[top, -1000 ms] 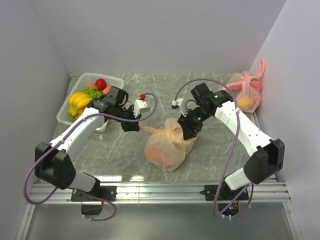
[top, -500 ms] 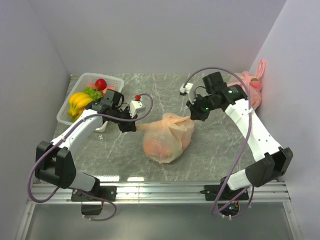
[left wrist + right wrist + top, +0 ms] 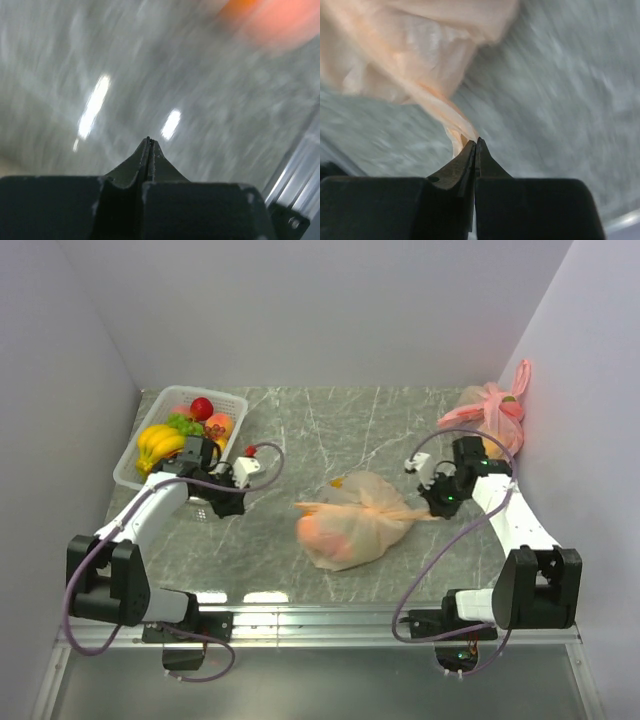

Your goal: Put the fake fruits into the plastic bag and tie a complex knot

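Marble-patterned grey table (image 3: 300,440), hard and glossy. The plastic bag (image 3: 350,535) lies at mid-table as a slack, crinkled peach lump, orange shapes glowing through the thin film. It has slid toward the right as both arms swing outward. Some of the fake fruits (image 3: 160,440), smooth bananas, grapes and a red apple, are left in the white slotted basket (image 3: 130,472) at the far left. The right gripper (image 3: 437,508) is clamped on a handle drawn into a taut twisted strip. The left gripper (image 3: 228,503) has pulled clear of the bag, its jaws pressed together on nothing. We judge the knot (image 3: 378,502) cinched from one side only. The left handle tail (image 3: 305,507) now pokes out free.
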{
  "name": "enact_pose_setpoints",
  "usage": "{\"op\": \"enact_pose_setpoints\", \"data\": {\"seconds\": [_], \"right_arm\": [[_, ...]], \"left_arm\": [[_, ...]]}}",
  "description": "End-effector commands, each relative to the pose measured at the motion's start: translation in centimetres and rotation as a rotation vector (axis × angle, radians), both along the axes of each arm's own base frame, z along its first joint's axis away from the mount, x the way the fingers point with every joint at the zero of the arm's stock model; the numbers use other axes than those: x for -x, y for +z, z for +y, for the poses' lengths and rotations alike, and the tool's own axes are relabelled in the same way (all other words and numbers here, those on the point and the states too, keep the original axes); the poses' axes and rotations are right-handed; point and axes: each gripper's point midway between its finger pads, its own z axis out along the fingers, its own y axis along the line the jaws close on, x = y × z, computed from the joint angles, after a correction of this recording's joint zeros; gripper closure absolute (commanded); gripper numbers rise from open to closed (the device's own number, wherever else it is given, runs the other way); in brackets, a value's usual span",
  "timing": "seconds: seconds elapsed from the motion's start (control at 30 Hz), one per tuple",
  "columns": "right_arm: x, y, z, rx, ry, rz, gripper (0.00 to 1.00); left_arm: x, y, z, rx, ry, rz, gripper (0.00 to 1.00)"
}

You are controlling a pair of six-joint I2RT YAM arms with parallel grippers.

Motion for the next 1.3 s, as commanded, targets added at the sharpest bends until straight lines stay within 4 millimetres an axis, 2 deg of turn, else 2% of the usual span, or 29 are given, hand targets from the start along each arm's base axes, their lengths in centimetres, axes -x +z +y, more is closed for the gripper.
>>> {"op": "enact_pose_setpoints", "data": {"seconds": [0.0,0.1,0.13,0.17,0.2,0.23,0.27,0.33,0.37,0.4,0.47,0.5,0.67,0.73,0.77,0.83,0.87,0.93,1.07,1.17,1.23,1.27], "right_arm": [[-0.6,0.2,-6.8,0.263,-0.086,-0.066,1.0],[-0.5,0.8,-5.1,0.193,-0.066,-0.061,1.0],[-0.8,1.5,-4.7,0.175,-0.064,-0.07,1.0],[-0.2,1.8,-3.7,0.128,-0.033,-0.047,1.0],[-0.2,2.1,-3.2,0.115,-0.033,-0.043,1.0],[-0.6,3.0,-2.9,0.097,-0.022,-0.055,1.0],[0.1,3.0,-2.4,0.076,-0.006,-0.019,0.86],[0.0,3.7,-2.2,0.065,0.005,-0.023,0.59],[0.2,3.8,-2.2,0.065,0.01,-0.019,0.41],[0.3,4.2,-2.3,0.072,0.019,-0.04,0.34],[0.7,4.4,-2.5,0.088,0.051,-0.058,0.24],[0.8,4.9,-2.5,0.1,0.083,-0.098,0.23],[1.0,3.8,-2.2,0.167,0.184,-0.146,0.21],[0.9,3.1,-2.3,0.187,0.21,-0.157,0.21],[0.1,2.9,-2.2,0.196,0.216,-0.189,0.21],[-0.3,2.1,-2.4,0.21,0.23,-0.196,0.22],[-0.9,1.9,-2.4,0.22,0.228,-0.207,0.23],[-1.3,1.4,-2.4,0.223,0.231,-0.202,0.27],[-1.9,0.5,-2.5,0.227,0.227,-0.199,0.34],[-2.1,0.3,-2.2,0.212,0.222,-0.201,0.43],[-2.1,0.2,-1.8,0.194,0.228,-0.199,0.5],[-2.2,0.2,-1.7,0.188,0.225,-0.201,0.52]], "left_arm": [[0.1,-1.9,5.9,-0.21,0.101,0.033,1.0],[-0.6,-1.5,5.2,-0.2,0.089,0.038,1.0],[-0.2,-1.2,4.7,-0.177,0.065,0.052,1.0],[-0.2,-0.9,4.3,-0.164,0.04,0.047,1.0],[-0.4,-0.1,3.8,-0.144,0.02,0.032,0.95],[-0.3,0.7,2.9,-0.097,-0.006,0.032,0.85],[-0.5,1.7,2.3,-0.075,-0.024,0.012,0.63],[-0.5,3.2,0.8,-0.02,-0.059,-0.011,0.41],[-0.6,4.4,-0.4,0.002,-0.088,-0.045,0.28],[-0.5,5.0,-1.1,0.016,-0.109,-0.063,0.14],[0.0,6.0,-3.4,0.042,-0.171,-0.093,0.01],[-0.4,6.2,-4.3,0.046,-0.188,-0.125,0.01],[-0.4,5.0,-8.8,0.028,-0.319,-0.183,0.01],[-0.7,4.7,-9.9,0.031,-0.357,-0.212,0.01],[-0.4,4.0,-10.6,0.024,-0.388,-0.219,0.01],[-1.1,3.4,-11.3,-0.007,-0.404,-0.279,0.01],[-0.5,2.8,-11.8,-0.02,-0.433,-0.294,0.01],[-0.9,2.2,-12.3,-0.049,-0.433,-0.337,0.01],[-0.8,1.0,-14.3,-0.061,-0.467,-0.383,0.11],[-1.1,0.2,-15.3,-0.071,-0.469,-0.403,0.18],[-1.8,0.3,-16.3,-0.064,-0.463,-0.438,0.23],[-2.1,-0.2,-16.7,-0.078,-0.461,-0.441,0.28]]}}
